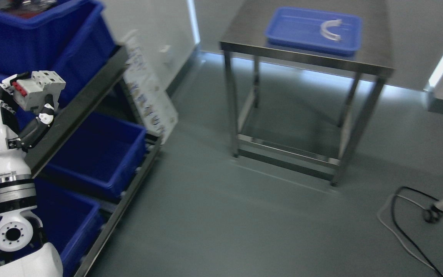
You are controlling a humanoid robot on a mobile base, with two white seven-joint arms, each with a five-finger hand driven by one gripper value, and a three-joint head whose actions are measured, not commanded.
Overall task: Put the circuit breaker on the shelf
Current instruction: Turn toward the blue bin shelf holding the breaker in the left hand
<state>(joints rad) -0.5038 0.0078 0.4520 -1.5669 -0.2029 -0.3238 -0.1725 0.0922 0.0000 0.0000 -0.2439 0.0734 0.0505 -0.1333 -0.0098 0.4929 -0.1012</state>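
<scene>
The circuit breaker (37, 90), grey-white with red switches, is clamped in the fingers of the left hand (21, 104) and is held in the air in front of the shelf (87, 100), beside its slanted front rail. Blue bins (102, 154) are set on the shelf's levels. Farther off, a blue tray (283, 29) is seen on a metal table (375, 57), near its front edge. Cables (398, 223) are spread on the floor.

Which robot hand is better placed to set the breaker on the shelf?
Left. The left robot hand already grips the circuit breaker, raised beside the shelf of blue bins. No right arm is in view.
</scene>
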